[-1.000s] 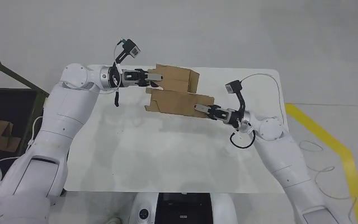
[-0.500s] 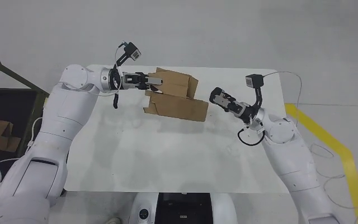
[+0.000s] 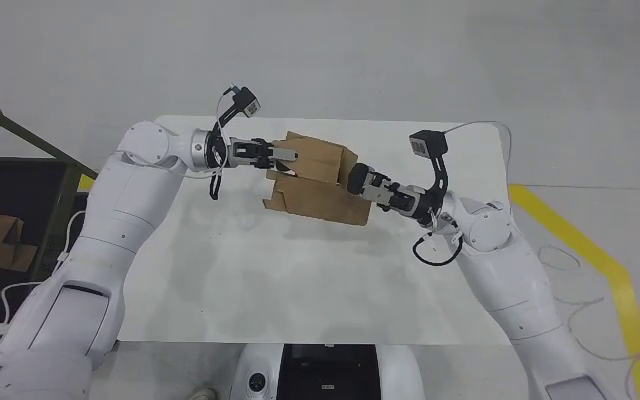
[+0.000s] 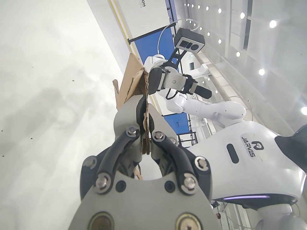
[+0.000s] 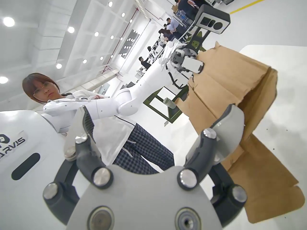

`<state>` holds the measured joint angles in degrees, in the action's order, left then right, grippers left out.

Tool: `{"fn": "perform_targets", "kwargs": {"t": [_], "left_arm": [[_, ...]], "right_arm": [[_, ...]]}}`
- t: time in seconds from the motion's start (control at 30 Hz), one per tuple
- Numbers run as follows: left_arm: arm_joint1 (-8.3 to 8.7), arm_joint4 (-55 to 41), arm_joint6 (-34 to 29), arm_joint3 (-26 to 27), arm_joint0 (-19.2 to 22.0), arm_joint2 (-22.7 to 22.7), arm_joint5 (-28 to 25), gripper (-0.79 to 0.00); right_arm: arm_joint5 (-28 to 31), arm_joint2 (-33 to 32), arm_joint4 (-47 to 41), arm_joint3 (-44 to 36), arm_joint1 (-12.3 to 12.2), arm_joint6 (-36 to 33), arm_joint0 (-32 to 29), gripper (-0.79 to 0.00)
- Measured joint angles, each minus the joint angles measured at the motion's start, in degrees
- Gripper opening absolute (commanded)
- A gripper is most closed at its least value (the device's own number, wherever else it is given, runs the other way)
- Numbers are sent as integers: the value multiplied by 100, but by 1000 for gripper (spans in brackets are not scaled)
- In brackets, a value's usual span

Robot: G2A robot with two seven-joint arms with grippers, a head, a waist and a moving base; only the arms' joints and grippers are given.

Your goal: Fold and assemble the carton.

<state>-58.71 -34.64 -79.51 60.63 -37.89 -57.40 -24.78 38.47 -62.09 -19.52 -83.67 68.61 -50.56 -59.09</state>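
Note:
The brown cardboard carton (image 3: 318,183) is partly folded and held above the back middle of the white table (image 3: 300,280). My left gripper (image 3: 291,155) is shut on the carton's back left edge; in the left wrist view the cardboard edge (image 4: 134,77) runs between its closed fingers (image 4: 124,113). My right gripper (image 3: 359,182) is open at the carton's right end. In the right wrist view one of its fingers (image 5: 231,123) presses on the carton (image 5: 227,80), while the other finger (image 5: 81,120) stands free.
A thin white cable (image 3: 478,135) loops over the table's back right corner. A dark cart (image 3: 25,210) stands off the table's left edge. The table's front half is bare.
The right gripper let go of the carton, pulled away to the right, then came back open against the carton's right end. The left gripper and the carton shifted slightly right.

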Motion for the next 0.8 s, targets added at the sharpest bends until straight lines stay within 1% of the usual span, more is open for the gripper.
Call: {"fn": "perform_targets", "kwargs": {"t": [0.33, 0.47, 0.7, 0.8], "left_arm": [[12, -213, -174, 231, -78, -5, 173, -785], [8, -257, -210, 282, -98, 28, 210, -785], [-13, -350, -120, 271, -87, 40, 121, -785], [-17, -361, -130, 264, -83, 50, 131, -785]], "right_arm": [[-46, 174, 43, 455, 53, -8, 281, 0], [-128, 316, -319, 540, 92, -138, 336, 0], [-253, 487, -896, 825, 163, -339, 466, 0], [-271, 536, -1353, 913, 201, -477, 479, 0]]}}
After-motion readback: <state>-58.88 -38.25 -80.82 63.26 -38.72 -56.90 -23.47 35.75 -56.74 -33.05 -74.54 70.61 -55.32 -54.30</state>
